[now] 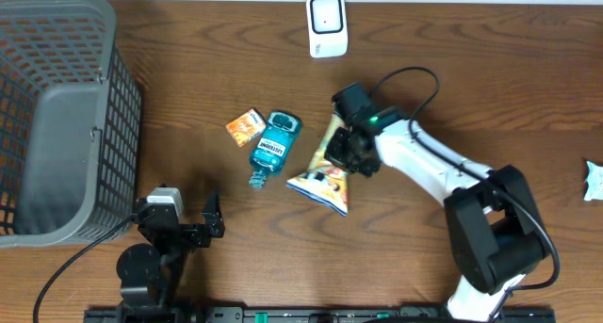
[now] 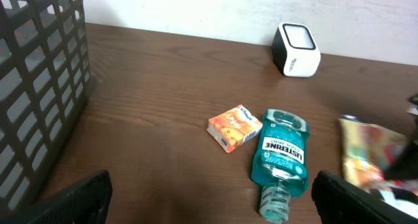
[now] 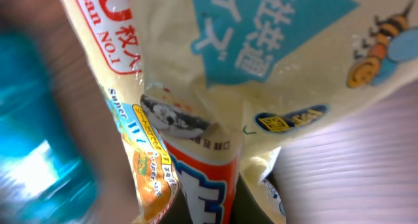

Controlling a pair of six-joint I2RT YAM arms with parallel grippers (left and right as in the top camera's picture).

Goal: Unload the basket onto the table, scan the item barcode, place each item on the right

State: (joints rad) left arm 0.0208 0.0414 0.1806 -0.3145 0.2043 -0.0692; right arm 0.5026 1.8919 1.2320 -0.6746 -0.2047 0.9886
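Note:
The item, a yellow snack bag (image 1: 323, 172) with orange and blue print, lies tilted in the middle of the table. My right gripper (image 1: 341, 152) is shut on its upper part. In the right wrist view the snack bag (image 3: 261, 61) fills the frame, with a fold of it pinched in the right gripper (image 3: 215, 208). The white barcode scanner (image 1: 327, 24) stands at the far edge, well apart from the bag. My left gripper (image 1: 185, 221) rests open near the front left, with nothing between its fingers (image 2: 78, 198). The barcode itself is not visible.
A teal mouthwash bottle (image 1: 273, 146) and a small orange box (image 1: 245, 127) lie just left of the bag. A grey mesh basket (image 1: 57, 125) fills the left side. A white packet (image 1: 594, 180) sits at the right edge.

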